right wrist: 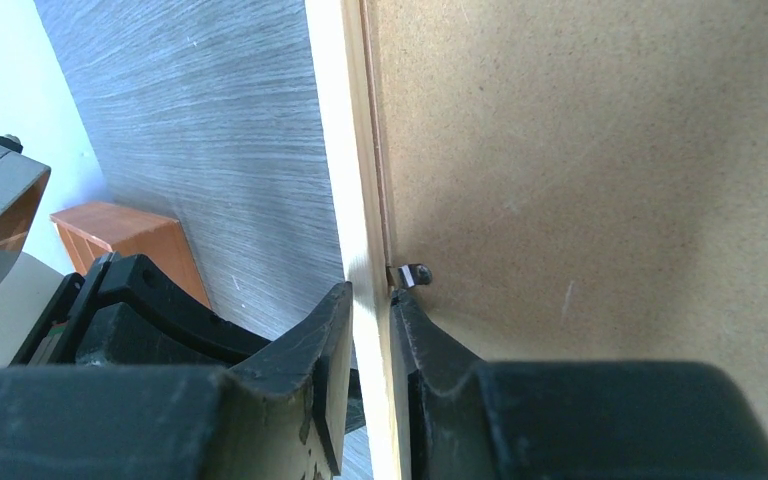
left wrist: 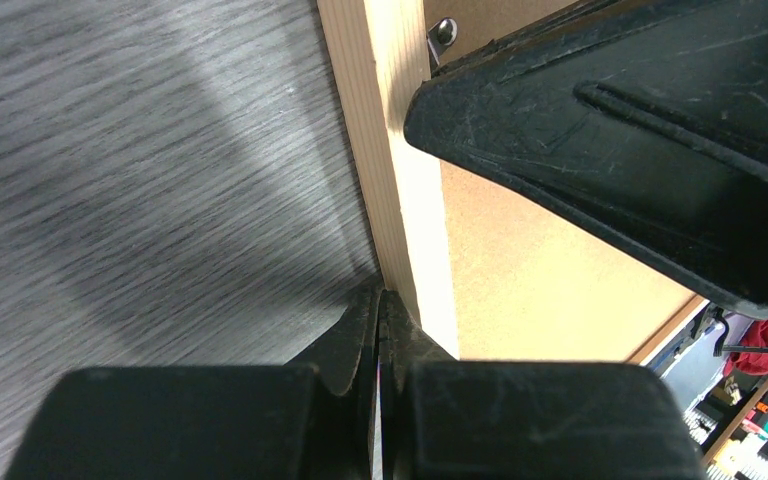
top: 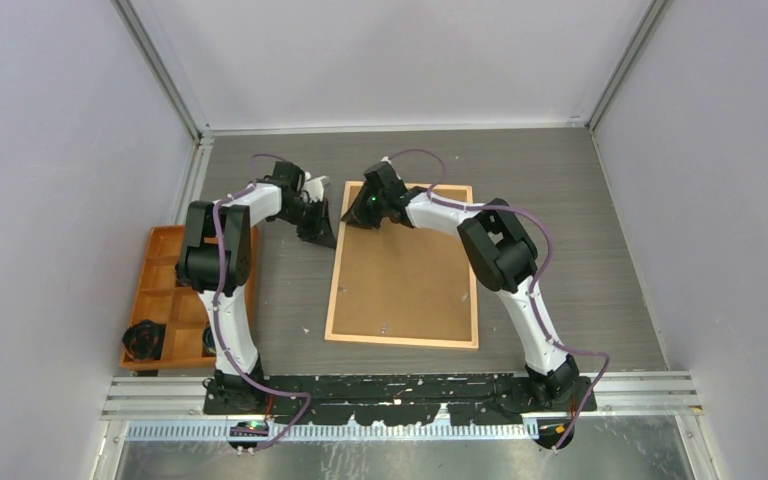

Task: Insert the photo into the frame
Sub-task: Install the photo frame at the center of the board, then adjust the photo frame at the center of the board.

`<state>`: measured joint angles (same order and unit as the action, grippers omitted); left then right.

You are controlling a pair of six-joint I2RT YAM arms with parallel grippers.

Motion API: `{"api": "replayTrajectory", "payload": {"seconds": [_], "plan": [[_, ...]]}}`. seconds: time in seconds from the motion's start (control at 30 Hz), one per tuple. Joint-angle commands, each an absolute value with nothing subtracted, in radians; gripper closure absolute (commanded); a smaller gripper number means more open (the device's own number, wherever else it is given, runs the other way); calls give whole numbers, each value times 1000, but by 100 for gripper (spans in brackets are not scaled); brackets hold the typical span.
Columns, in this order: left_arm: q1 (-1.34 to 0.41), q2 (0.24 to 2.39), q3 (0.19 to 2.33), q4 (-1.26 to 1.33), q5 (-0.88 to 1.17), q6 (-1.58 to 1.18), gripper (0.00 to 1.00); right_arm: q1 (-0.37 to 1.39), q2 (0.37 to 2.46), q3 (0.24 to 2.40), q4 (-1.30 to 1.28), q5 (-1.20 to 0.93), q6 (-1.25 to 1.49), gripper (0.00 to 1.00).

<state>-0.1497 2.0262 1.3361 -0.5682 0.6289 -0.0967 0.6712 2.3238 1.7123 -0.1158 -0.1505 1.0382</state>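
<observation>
The frame (top: 401, 341) lies flat at the centre of the table (top: 580, 250), with the brown backing board (top: 405, 270) seated in it. We find the right gripper (right wrist: 370, 300) clamped across the frame's left strip near the far corner, beside a metal tab (right wrist: 415, 273). The left gripper (left wrist: 378, 310) is clenched and empty, its tips touching the strip's outer edge. Both arms reach forward, converging on that corner.

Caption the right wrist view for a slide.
The right gripper pinches the frame beside a small metal tab.
</observation>
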Motion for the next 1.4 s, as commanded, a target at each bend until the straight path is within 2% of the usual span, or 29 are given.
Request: {"api": "replayTrajectory", "payload": {"seconds": [0.0,0.17,0.23,0.5,0.63,0.83,0.93,1.17,1.37], "plan": [[-190,1999,1316,-540,661,-95,99,667,2388,1727,-124,-70,1024,74],[-190,1991,1317,-550,653,-88,99,666,2362,1711,-114,-79,1019,74],[-189,1985,1324,-573,646,-73,100,650,2326,1691,-102,-111,1026,69],[-179,1866,1279,-678,576,106,100,471,1978,1431,-89,-153,936,17],[-184,1812,1217,-703,530,179,99,305,1789,1245,-124,-97,892,1],[-247,1749,1096,-695,429,274,99,120,1677,1066,-161,56,835,0],[-293,1724,1047,-673,374,302,99,92,1699,1038,-132,37,834,0],[-410,1698,1023,-665,316,321,100,115,1843,1101,-77,-109,894,0],[-563,1763,1086,-658,310,291,99,231,1998,1305,-142,-144,892,0]]}}
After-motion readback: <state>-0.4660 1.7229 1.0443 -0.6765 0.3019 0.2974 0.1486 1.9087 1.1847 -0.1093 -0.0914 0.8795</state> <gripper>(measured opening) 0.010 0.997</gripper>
